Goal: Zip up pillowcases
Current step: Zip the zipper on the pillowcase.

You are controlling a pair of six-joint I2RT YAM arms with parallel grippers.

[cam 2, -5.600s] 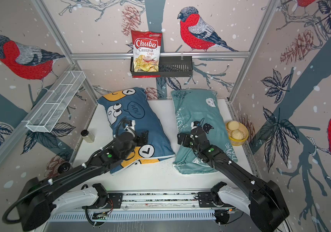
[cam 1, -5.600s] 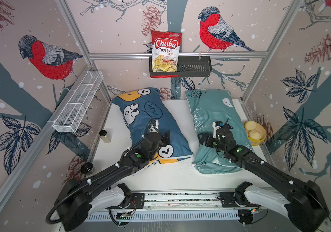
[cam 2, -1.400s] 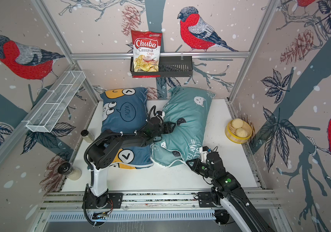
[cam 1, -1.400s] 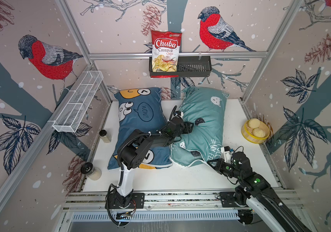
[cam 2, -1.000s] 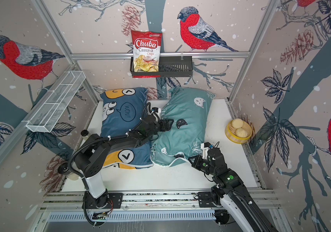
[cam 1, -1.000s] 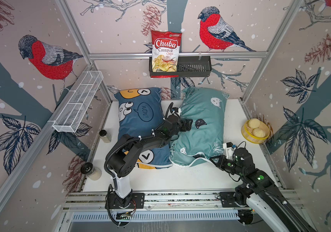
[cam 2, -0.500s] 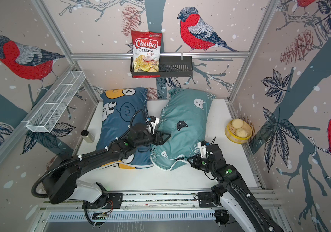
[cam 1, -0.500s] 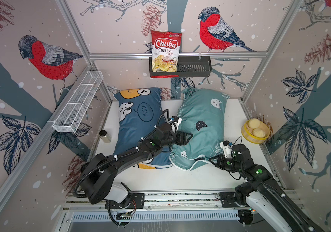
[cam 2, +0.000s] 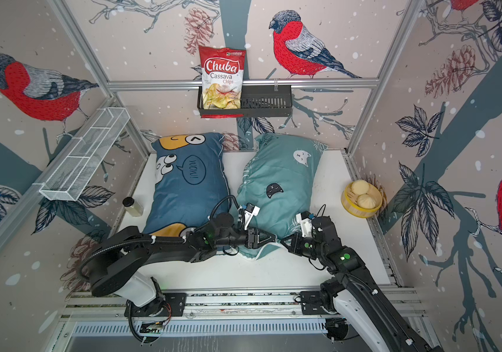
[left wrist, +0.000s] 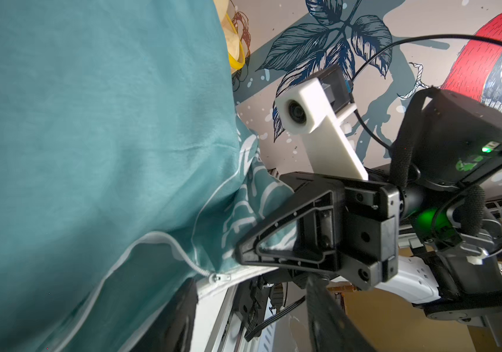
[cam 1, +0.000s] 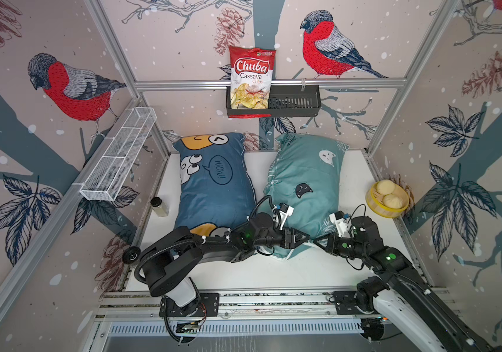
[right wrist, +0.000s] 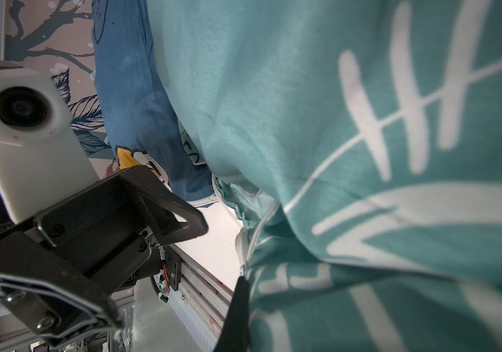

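Teal pillowcase: the teal pillowcase (cam 1: 304, 170) lies flat on the white table (cam 1: 274, 271), its length running away from my base.
Blue pillowcase: the blue pillowcase (cam 1: 216, 195) lies close alongside the teal pillowcase on its left side, parallel to it.
Zipper: the white zipper (left wrist: 179, 253) follows the teal pillowcase's near edge. Its slider (left wrist: 217, 277) sits just beside my right tip, and the seam gapes on one side of it.
Right pincer: my right pincer (cam 1: 316, 241) is closed tight, nipping the teal pillowcase's near edge at the zipper.
Left pincer: my left pincer (cam 1: 304, 237) lies level at the same edge, tip to tip with the right one. Its jaws stand partly apart and grip nothing. In the left wrist view the slider shows between my two fingers; I cannot tell whether either touches it.
Yellow bowl: the yellow bowl (cam 1: 373, 208), holding two buns, stands well apart from the teal pillowcase on its right side.
Jar: a small jar (cam 1: 159, 206) stands to the teal pillowcase's left, beyond the blue pillowcase.
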